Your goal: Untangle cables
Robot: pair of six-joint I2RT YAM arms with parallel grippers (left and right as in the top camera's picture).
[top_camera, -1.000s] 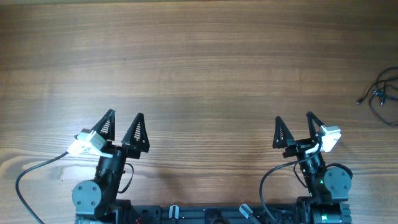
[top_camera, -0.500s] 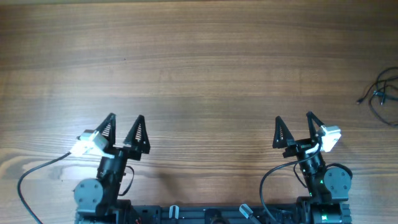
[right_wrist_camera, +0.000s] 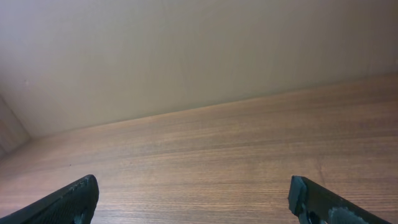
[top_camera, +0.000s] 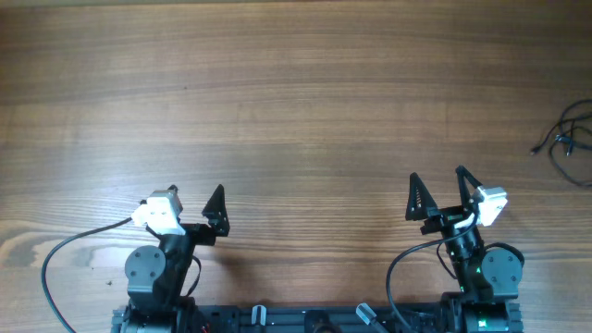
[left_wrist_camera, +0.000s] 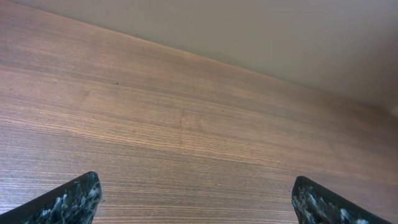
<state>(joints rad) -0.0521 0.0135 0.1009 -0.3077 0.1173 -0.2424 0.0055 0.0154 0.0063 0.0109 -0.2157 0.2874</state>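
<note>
The cables point(top_camera: 568, 139) lie as a small, loose tangle of thin black wire at the far right edge of the desk point(top_camera: 296, 92), partly cut off by the overhead frame. One free end point(top_camera: 535, 151) points left out of the tangle. We cannot tell how many wires there are or where they cross, because the tangle is too small in view.

Handling, as we judge it: the wires are very light, limp and thin. They will not hold a shape. They will tend to drag across the wood rather than lift cleanly, and they can slip out of a shallow pinch. A sharp pull is likely to tighten a crossing instead of freeing it. We advise taking hold at the free end or on an outer loop, pinching squarely, and pinning the rest with the other end effector.

The right end effector point(top_camera: 437, 176) is the nearer one. The cables lie well apart from it, to its right and toward the far side of the desk. Its jaws stand wide apart with nothing between them. The left end effector point(left_wrist_camera: 196, 180) sits at the opposite side of the desk, far from the cables. Its jaws are also apart and empty. Neither wrist view shows the cables, only bare wood and a plain wall.
</note>
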